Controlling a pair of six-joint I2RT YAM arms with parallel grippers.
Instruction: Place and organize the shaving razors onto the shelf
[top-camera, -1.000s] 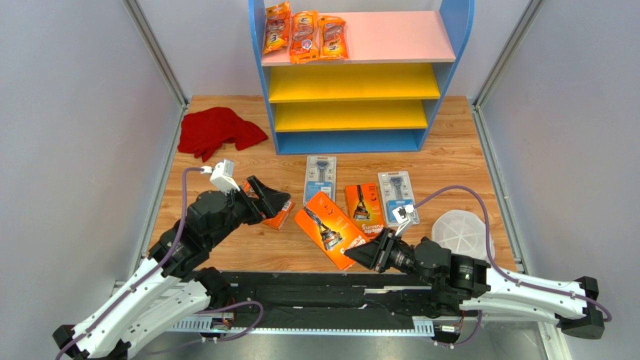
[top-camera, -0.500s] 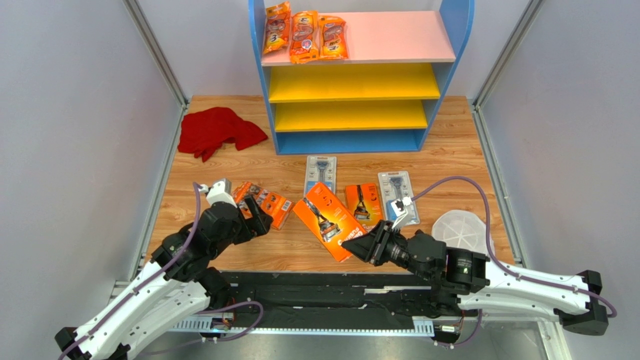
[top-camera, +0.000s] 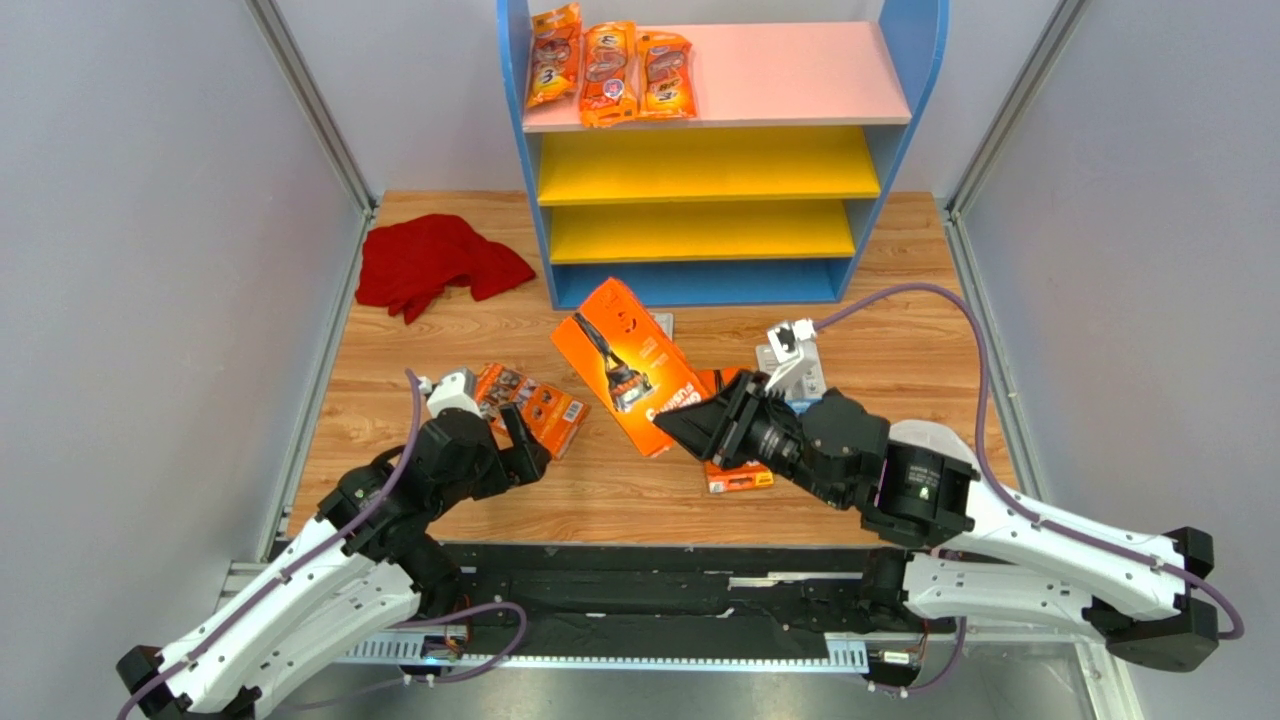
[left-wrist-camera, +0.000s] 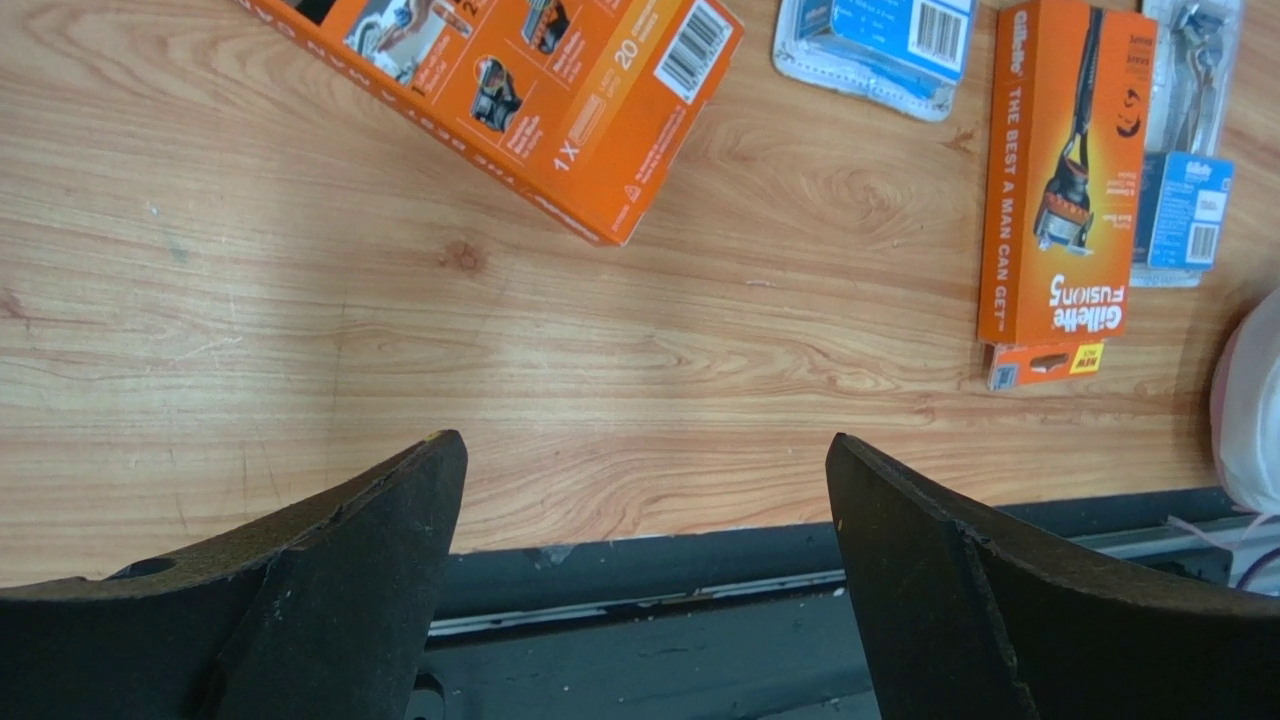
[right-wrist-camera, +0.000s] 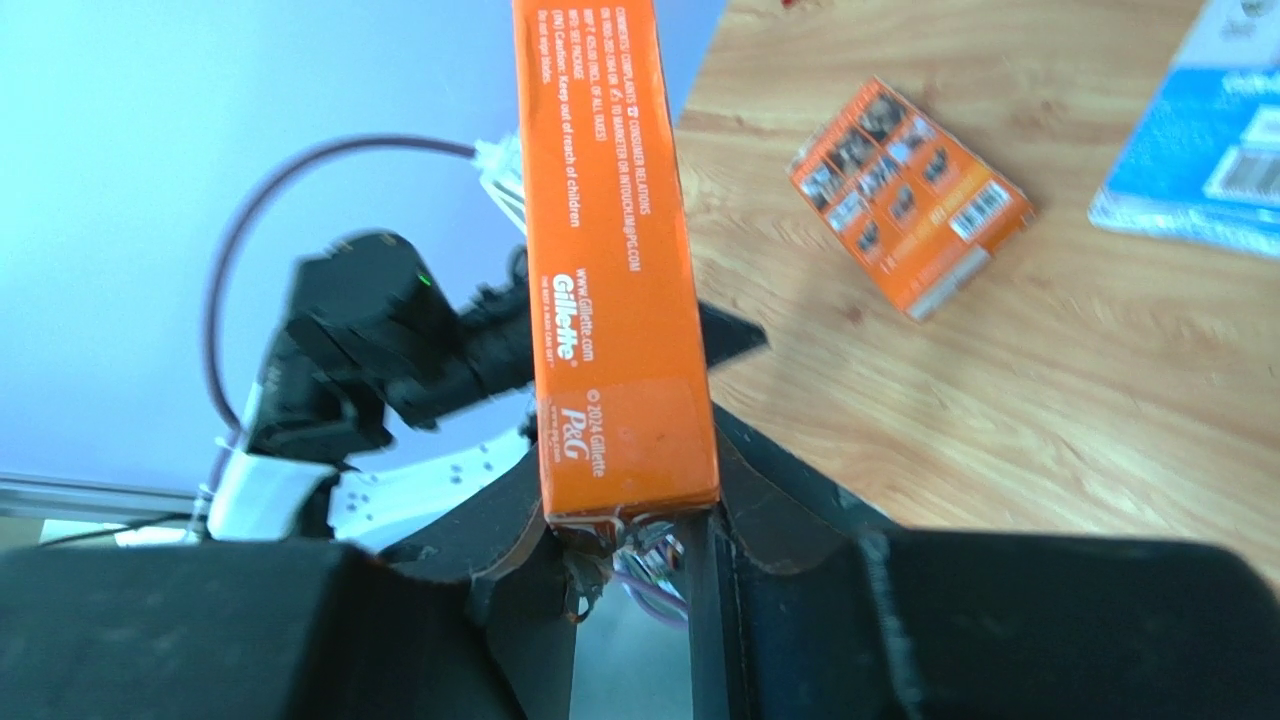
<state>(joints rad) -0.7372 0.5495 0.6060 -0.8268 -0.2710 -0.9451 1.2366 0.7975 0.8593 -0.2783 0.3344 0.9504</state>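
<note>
My right gripper (top-camera: 706, 425) is shut on the near end of a large orange razor box (top-camera: 624, 365), which hangs tilted above the table in front of the shelf (top-camera: 887, 150). The right wrist view shows that box (right-wrist-camera: 609, 225) pinched between the jaws of the right gripper (right-wrist-camera: 631, 510). My left gripper (top-camera: 526, 435) stands open and holds nothing, just beside a small orange razor box (top-camera: 529, 405). In the left wrist view the left gripper (left-wrist-camera: 643, 444) hovers over bare wood near the table's front edge. Three orange razor bags (top-camera: 609, 72) lie on the pink top board.
A second orange razor box (left-wrist-camera: 1059, 165) and two grey-blue blister cards (left-wrist-camera: 879, 45) (left-wrist-camera: 1187, 150) lie on the table, partly hidden under my right arm in the top view. A red cloth (top-camera: 436, 263) lies at the back left. A white dish (left-wrist-camera: 1250, 390) sits at the right.
My right gripper has lifted the large orange box off the table and carried it toward the shelf. My left arm has drawn back off the small orange box toward the near edge.
</note>
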